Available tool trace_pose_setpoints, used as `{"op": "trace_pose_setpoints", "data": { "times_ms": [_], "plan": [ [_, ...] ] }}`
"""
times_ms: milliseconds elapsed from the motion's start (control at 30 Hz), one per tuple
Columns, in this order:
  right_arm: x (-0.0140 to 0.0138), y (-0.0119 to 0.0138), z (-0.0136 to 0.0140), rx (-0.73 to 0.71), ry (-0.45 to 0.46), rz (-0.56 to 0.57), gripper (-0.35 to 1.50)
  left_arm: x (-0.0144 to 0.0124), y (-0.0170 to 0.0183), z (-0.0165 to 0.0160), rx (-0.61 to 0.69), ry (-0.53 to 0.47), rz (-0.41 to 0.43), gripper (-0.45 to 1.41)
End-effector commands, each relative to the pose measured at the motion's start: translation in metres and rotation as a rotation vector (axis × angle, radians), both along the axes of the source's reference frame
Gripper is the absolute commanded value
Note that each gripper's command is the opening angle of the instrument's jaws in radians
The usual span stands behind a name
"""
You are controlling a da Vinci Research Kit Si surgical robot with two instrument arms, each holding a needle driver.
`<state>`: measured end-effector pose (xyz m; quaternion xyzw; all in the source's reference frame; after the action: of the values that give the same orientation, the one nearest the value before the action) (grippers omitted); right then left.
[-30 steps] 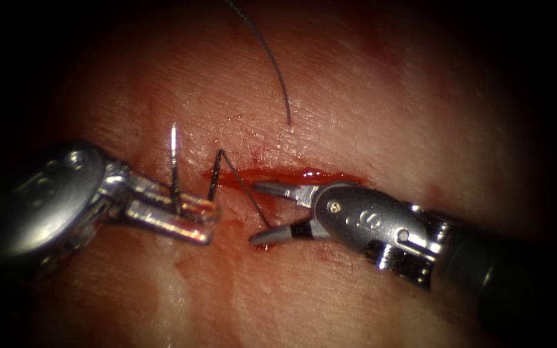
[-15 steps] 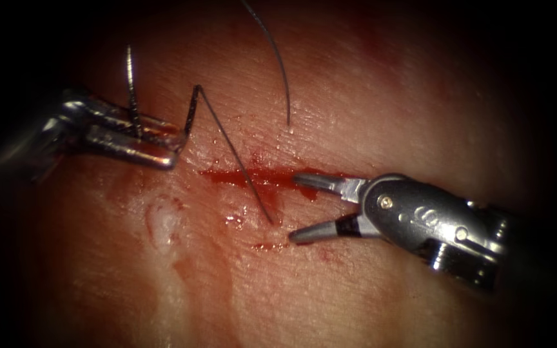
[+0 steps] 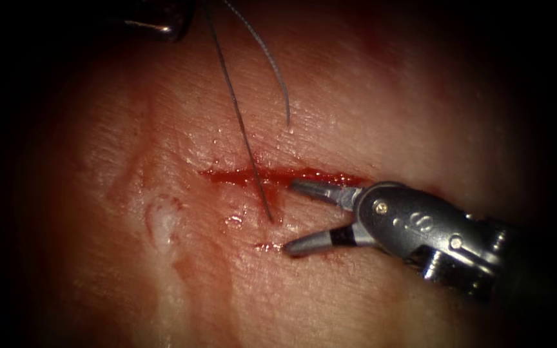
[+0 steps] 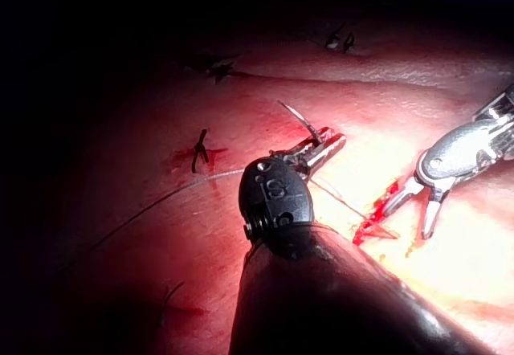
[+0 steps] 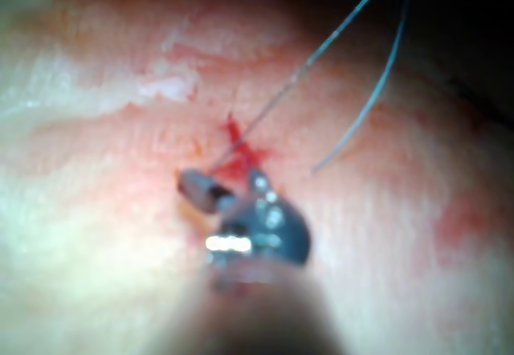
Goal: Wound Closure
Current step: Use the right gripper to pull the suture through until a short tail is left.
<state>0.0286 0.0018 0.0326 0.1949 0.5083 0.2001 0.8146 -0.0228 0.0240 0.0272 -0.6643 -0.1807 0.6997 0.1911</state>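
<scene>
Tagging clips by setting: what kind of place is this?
Likely a surgical suturing practice bench: tissue with a red cut, the left tool shut on a curved needle, thread trailing, the right tool open.

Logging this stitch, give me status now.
Left tool shut on needle, clear of tissue. Right tool open, empty, beside cut. Thread runs up from tissue.

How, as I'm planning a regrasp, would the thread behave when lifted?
Probably floppy: the thread has a loosely curling free tail. Probably straightens under pull: its run toward the left hand, shut on the needle clear of the tissue, looks straight. Right hand open, empty.
</scene>
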Motion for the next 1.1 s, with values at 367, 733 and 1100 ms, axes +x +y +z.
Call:
{"op": "trace_pose_setpoints", "data": {
  "times_ms": [367,733,1100],
  "plan": [
    [0.0032,-0.0005,0.0030,0.032,-0.066,0.024,0.46,0.0002,-0.0004,-0.0001,-0.007,0.001,-0.012,-0.45],
    [0.0032,-0.0006,0.0032,0.044,-0.049,-0.004,-0.30,0.0004,-0.0013,-0.0001,-0.013,0.012,-0.019,-0.45],
    [-0.0014,-0.0006,0.0007,0.075,-0.066,-0.005,-0.35,0.0004,-0.0042,0.0013,-0.041,-0.010,-0.001,-0.45]
  ]
}}
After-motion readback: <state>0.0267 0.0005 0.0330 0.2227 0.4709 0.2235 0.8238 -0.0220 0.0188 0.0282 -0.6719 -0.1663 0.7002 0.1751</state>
